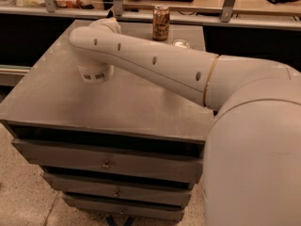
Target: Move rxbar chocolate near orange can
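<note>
The orange can (161, 22) stands upright at the far edge of the grey cabinet top (56, 102), golden-orange with dark lettering and a silver top. My white arm (155, 65) reaches from the right across the top. Its end joint with a label (94, 73) hangs over the left-middle of the top. My gripper is beyond the wrist (107, 26) at the far left, hidden behind the arm, left of the can. The rxbar chocolate is hidden or out of view.
The silver top of a second can (181, 43) shows just behind the arm, right of the orange can. A shelf with metal posts (225, 4) runs behind the cabinet. Drawers (108, 164) are below the top. My body (254, 164) fills the right.
</note>
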`<state>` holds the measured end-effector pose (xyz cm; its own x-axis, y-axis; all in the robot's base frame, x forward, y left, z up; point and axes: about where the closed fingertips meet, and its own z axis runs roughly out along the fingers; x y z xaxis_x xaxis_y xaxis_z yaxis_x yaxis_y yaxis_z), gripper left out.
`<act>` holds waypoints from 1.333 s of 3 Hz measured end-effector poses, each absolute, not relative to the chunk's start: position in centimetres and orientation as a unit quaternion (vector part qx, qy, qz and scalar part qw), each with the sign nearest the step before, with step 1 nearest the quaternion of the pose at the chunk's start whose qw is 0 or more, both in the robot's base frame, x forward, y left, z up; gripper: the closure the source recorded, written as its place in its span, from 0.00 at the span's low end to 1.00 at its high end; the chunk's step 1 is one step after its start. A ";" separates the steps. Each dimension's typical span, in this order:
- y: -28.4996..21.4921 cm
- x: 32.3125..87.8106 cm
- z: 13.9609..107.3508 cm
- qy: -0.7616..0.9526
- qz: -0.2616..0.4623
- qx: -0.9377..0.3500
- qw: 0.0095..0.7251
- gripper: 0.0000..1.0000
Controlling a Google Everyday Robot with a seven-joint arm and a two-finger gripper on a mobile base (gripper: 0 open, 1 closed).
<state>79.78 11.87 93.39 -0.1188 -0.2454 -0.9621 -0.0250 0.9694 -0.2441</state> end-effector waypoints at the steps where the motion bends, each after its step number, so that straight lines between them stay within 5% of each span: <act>1: 10.4 81.6 93.8 0.740 -0.110 -0.078 0.659 1.00; 2: 9.0 83.1 94.0 0.737 -0.130 -0.067 0.660 1.00; 4: 10.5 82.2 94.5 0.747 -0.077 -0.061 0.658 0.59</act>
